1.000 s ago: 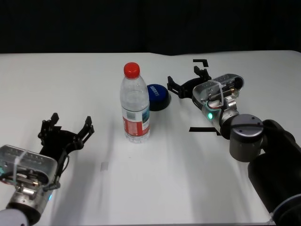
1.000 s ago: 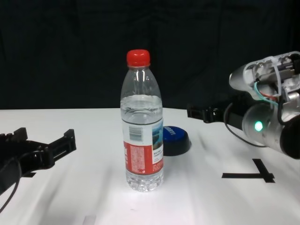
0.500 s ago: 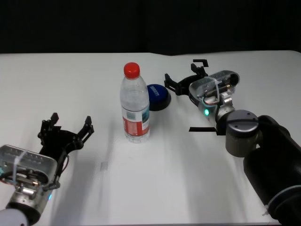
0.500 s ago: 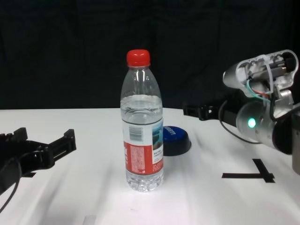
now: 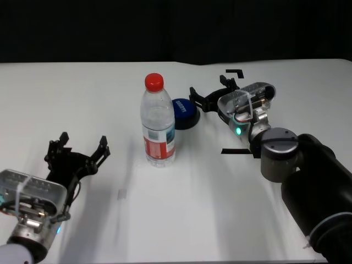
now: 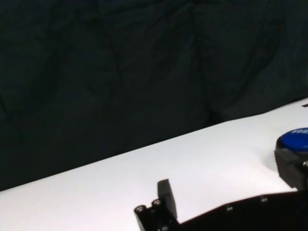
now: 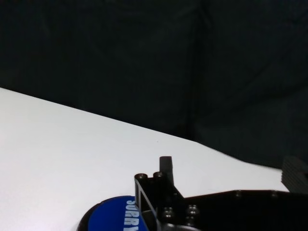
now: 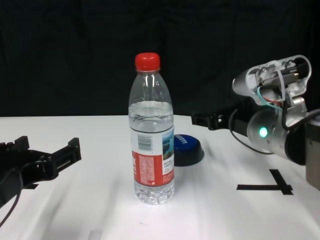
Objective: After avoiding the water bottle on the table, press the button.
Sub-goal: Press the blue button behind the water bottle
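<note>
The white table (image 5: 110, 99) stretches wide, and on it the water bottle (image 5: 158, 121) stands upright near the middle, red cap on, with the blue button (image 5: 184, 113) sitting just behind it and a touch to the robot's right. The right gripper (image 5: 212, 94) hangs above the table just to the right of the button, black fingers spread apart and holding nothing. Down at the near left corner the left gripper (image 5: 77, 153) sits parked, fingers splayed wide, well clear of the bottle.
</note>
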Robot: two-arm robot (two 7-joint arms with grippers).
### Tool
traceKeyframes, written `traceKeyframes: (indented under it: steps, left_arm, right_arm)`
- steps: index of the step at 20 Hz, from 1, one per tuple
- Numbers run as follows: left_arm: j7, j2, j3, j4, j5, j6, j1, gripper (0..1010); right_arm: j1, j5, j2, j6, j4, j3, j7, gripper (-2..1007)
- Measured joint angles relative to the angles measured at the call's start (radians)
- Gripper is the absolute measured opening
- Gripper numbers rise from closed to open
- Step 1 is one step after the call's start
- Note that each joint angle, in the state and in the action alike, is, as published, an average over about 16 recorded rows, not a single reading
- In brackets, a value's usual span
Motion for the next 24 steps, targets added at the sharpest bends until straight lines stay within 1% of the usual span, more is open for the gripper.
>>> traceKeyframes:
  steps: [12,24]
  left_arm:
    - [0.000,0.000,0.000,0.000,0.000,0.000,0.000,1003]
    - [0.000,0.000,0.000,0.000,0.000,0.000,0.000,1003]
  right_arm:
    - [0.026,-0.010,-0.007,-0.007,0.046,-0.006,0.000,1003]
    - [0.062,-0.014,-0.020,-0.025,0.108,-0.013,0.009,1003]
